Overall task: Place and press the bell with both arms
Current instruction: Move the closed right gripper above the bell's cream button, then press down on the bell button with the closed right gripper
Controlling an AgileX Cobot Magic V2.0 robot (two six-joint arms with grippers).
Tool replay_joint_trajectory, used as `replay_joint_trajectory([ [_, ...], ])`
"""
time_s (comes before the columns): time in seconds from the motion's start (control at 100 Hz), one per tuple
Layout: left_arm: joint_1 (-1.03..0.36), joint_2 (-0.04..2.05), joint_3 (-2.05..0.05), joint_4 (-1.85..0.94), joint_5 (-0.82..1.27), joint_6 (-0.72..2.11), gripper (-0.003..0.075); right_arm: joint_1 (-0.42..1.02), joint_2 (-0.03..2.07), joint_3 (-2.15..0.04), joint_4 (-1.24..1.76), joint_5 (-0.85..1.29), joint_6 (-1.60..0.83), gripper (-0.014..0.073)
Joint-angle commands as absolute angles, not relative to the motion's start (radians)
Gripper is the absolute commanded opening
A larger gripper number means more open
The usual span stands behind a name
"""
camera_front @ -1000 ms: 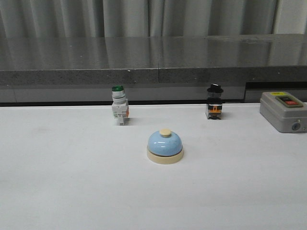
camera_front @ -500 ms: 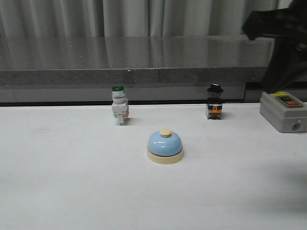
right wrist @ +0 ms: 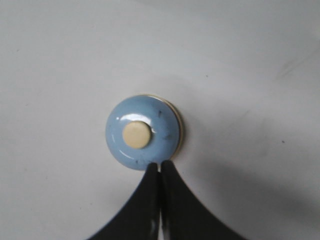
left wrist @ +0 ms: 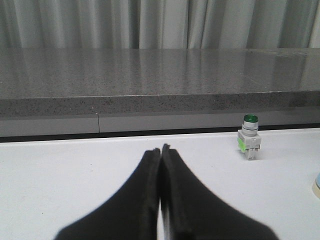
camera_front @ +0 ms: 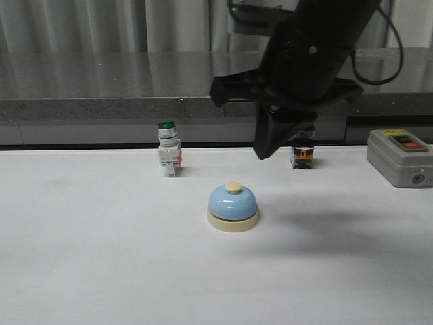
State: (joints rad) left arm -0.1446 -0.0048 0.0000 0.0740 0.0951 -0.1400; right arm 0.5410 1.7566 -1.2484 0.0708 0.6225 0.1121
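Observation:
The light-blue bell [camera_front: 233,205] with cream base and cream button stands in the middle of the white table. It also shows from above in the right wrist view [right wrist: 143,132]. My right gripper [camera_front: 264,153] hangs in the air above and a little behind the bell, pointing down, shut and empty [right wrist: 160,166]. My left gripper [left wrist: 160,150] is shut and empty, well above the table, out of the front view. The bell's edge [left wrist: 317,184] just shows at the side of the left wrist view.
A green-capped white push-button switch [camera_front: 168,150] stands behind the bell to the left and also shows in the left wrist view [left wrist: 249,137]. A black-capped switch [camera_front: 302,155] is partly hidden behind the right arm. A grey box [camera_front: 399,158] sits far right. A grey ledge [camera_front: 135,101] runs along the back.
My right arm has swung in from the upper right and now hangs over the bell, covering the black-capped switch. The bell and switches have not moved.

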Motion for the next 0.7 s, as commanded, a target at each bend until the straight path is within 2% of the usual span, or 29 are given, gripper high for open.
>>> replay_joint_trajectory([
  [0.0, -0.145, -0.035, 0.043, 0.073, 0.017, -0.15, -0.002, 0.555, 1.752, -1.312, 0.079, 0.588, 0.103, -0.006],
  [0.69, -0.145, -0.035, 0.043, 0.073, 0.017, -0.15, -0.002, 0.576, 1.875, -1.369, 0.08, 0.595, 0.103, -0.006],
])
